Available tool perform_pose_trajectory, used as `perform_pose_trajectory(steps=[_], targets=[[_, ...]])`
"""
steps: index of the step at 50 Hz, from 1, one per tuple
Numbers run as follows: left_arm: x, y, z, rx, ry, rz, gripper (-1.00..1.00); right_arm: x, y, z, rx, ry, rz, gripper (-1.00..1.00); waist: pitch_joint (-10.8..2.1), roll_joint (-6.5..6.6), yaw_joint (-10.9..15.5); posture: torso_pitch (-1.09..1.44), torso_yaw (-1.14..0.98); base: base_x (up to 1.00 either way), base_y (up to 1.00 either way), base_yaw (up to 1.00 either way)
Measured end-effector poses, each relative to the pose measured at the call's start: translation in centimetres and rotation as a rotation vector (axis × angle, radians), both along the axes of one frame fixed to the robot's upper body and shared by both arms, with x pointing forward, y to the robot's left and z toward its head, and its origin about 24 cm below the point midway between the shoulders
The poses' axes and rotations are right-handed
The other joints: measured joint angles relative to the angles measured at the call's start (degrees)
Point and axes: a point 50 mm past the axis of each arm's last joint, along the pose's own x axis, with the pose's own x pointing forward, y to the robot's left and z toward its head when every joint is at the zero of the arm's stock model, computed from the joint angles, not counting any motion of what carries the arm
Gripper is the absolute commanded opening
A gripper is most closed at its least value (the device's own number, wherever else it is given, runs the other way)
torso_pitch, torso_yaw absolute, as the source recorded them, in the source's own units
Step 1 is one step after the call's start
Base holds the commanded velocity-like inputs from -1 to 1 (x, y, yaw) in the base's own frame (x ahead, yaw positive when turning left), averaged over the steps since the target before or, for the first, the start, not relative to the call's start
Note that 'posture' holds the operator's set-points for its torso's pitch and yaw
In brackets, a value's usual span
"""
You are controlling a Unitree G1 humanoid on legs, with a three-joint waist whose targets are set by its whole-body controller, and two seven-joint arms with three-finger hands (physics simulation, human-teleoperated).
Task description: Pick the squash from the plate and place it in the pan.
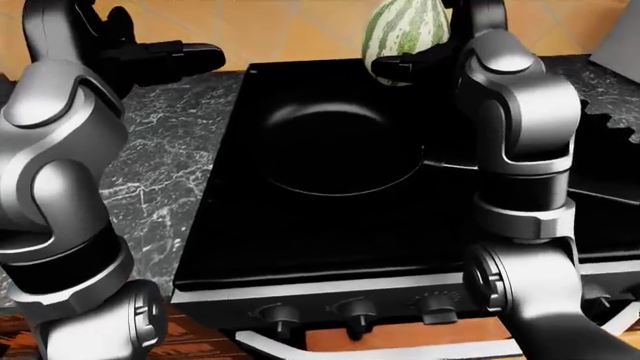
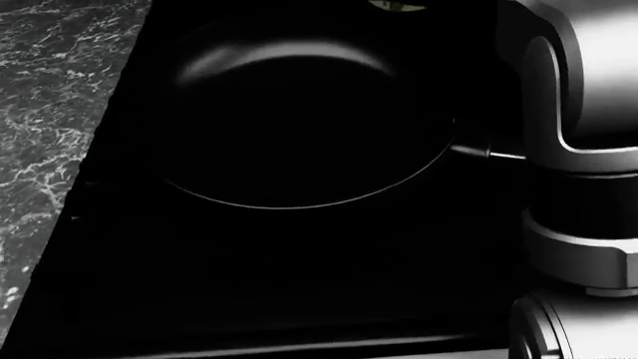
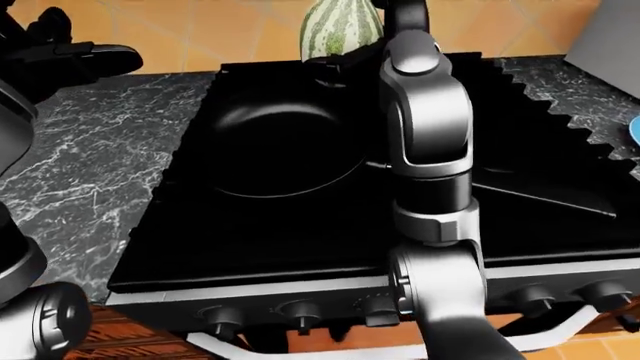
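The right robot hand [image 1: 415, 64] is pinching the squash [image 1: 402, 30] above the pan's [image 1: 335, 146] far rim; it should be lowering centrally before releasing.

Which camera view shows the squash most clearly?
The left-eye view: the striped squash appears large, held in the right hand above the pan. The right-eye view shows it smaller, partly behind the arm. The head view shows only a sliver at its top edge.

Soft, even simulator light; the black stove [image 1: 330, 225] swallows detail, the head view dim, jagged aliased edges.
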Motion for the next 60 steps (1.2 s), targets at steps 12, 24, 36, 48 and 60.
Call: perform_pose_trajectory(steps=[12,24,36,48,60], targets=[[-0.1,-0.3,0.3,0.006,-0.016,-0.012,1.0,-0.5,-0.1,1.3,0.003,-0.06,-0.007,-0.99,-0.85,0.76,0.2,0.0,0.0,-0.06,0.0,0.0],[0.1,-0.1,0.0,0.001,0.001,-0.007,1.0,0.4,0.5,1.1,-0.016,-0.012,0.004,-1.0,-0.07,0.93,-0.6,0.0,0.0,0.0,0.0,0.0],[-0.1,0.1,0.1,-0.002,-0.006,0.002,1.0,-0.7,2.1,4.0,-0.128,-0.046,0.077,-1.0,-0.3,0.58,-0.52,0.0,0.0,0.0,0.0,0.0],[-0.1,0.1,0.1,-0.001,-0.005,0.003,1.0,-1.0,3.7,6.1,-0.318,0.032,0.176,-1.0,0.07,1.07,-0.63,0.0,0.0,0.0,0.0,0.0],[-0.2,0.2,0.3,-0.002,-0.009,0.004,1.0,-1.3,4.9,7.0,-0.401,0.021,0.224,-1.0,0.0,1.63,-0.76,0.0,0.0,0.0,0.0,0.0]])
